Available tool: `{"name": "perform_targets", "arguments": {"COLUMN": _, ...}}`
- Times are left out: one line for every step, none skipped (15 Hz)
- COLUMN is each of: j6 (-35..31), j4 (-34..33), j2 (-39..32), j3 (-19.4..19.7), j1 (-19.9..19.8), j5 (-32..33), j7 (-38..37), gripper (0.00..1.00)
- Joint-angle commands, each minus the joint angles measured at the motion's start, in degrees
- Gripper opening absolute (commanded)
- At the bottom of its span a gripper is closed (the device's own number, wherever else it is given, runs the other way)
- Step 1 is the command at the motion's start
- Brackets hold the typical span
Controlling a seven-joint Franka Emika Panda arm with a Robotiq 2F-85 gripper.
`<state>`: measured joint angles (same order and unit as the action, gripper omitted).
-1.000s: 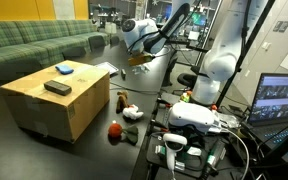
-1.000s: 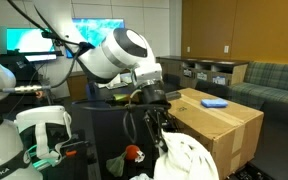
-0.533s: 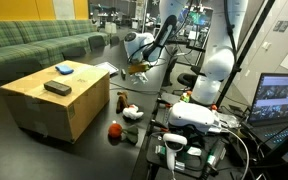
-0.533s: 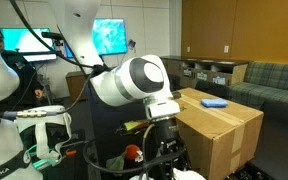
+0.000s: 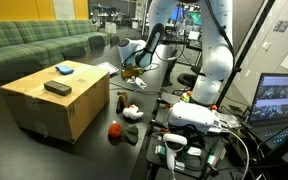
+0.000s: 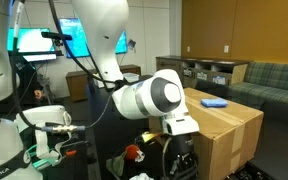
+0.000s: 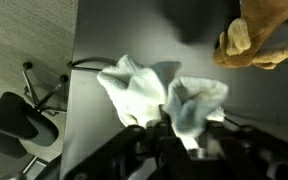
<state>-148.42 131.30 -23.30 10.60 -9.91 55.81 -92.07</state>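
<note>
**Arm drops low with the white cloth**

- The arm (image 5: 149,40) has come down in steps over the last second. In an exterior view the claw (image 5: 134,72) now hangs lower than in either earlier frame, nearer the dark tabletop (image 5: 94,125).
- In the other exterior view the big round joint, which was up and to the left a second ago, now sits mid-frame beside the cardboard box (image 6: 219,125). The claw (image 6: 181,158) is near the bottom edge.
- Reading: this looks like a lowering, bringing the cloth down, not a lift.
- The white cloth (image 7: 164,95) hangs from the claw above the tabletop (image 7: 114,40). Its upper end runs down between the dark fingers.
- Claw state: cannot tell. The fingers are blurred and cut off by the frame, and no view shows how far apart they are or whether that is changing.
- A tan plush toy (image 7: 259,40) lies just beyond the cloth, apart from it.
- Unchanged from the earlier frames: the red thing (image 5: 114,128) and the box (image 5: 44,105) sit where they did. Only the arm and the cloth have moved.
</note>
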Motion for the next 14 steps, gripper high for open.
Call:
{"name": "perform_targets", "arguments": {"j6": -3.9, "j4": -0.4, "j2": -1.3, "j3": -0.8, "j1": -0.1, "j5": -3.9, "j7": 11.0, "gripper": 0.58}}
{"name": "perform_targets", "arguments": {"j6": -5.2, "j4": 0.0, "j2": -1.3, "j3": -1.0, "j1": 0.0, "j5": -4.7, "j7": 14.3, "gripper": 0.67}}
{"name": "perform_targets", "arguments": {"j6": -6.7, "j4": 0.6, "j2": -1.3, "j3": -1.3, "j1": 0.1, "j5": -5.5, "j7": 17.3, "gripper": 0.73}}
{"name": "perform_targets", "arguments": {"j6": -7.9, "j4": 1.0, "j2": -1.3, "j3": -1.7, "j1": 0.2, "j5": -6.9, "j7": 20.9, "gripper": 0.82}}
{"name": "perform_targets", "arguments": {"j6": -9.2, "j4": 1.4, "j2": -1.6, "j3": -2.0, "j1": 0.5, "j5": -8.0, "j7": 23.9, "gripper": 0.89}}
{"name": "perform_targets", "arguments": {"j6": -10.4, "j4": 1.8, "j2": -1.9, "j3": -2.5, "j1": 0.5, "j5": -9.9, "j7": 27.6, "gripper": 0.95}}
{"name": "perform_targets", "arguments": {"j6": -11.0, "j4": 2.0, "j2": -2.3, "j3": -5.8, "j1": -2.4, "j5": -9.5, "j7": 29.7, "gripper": 1.0}}
{"name": "perform_targets", "arguments": {"j6": -11.7, "j4": 2.2, "j2": -2.8, "j3": -7.0, "j1": -3.1, "j5": -10.9, "j7": 33.3, "gripper": 1.0}}
{"name": "perform_targets", "arguments": {"j6": -12.2, "j4": 2.3, "j2": -3.4, "j3": -8.7, "j1": -4.3, "j5": -11.9, "j7": 36.4, "gripper": 1.0}}
{"name": "perform_targets", "arguments": {"j6": -13.3, "j4": 2.7, "j2": -4.2, "j3": -7.8, "j1": -2.9, "j5": -15.6, "j7": 41.6, "gripper": 1.0}}
{"name": "perform_targets", "arguments": {"j6": -13.7, "j4": 2.7, "j2": -5.1, "j3": -9.3, "j1": -4.0, "j5": -17.3, "j7": 45.3, "gripper": 1.0}}
{"name": "perform_targets", "arguments": {"j6": -13.1, "j4": 2.5, "j2": -5.9, "j3": -12.8, "j1": -7.4, "j5": -17.9, "j7": 48.8, "gripper": 1.0}}
{"name": "perform_targets", "arguments": {"j6": -13.1, "j4": 2.4, "j2": -6.7, "j3": -14.2, "j1": -8.7, "j5": -19.4, "j7": 52.5, "gripper": 1.0}}
{"name": "perform_targets", "arguments": {"j6": -12.5, "j4": 1.9, "j2": -7.7, "j3": -15.8, "j1": -10.1, "j5": -20.6, "j7": 55.5, "gripper": 1.0}}
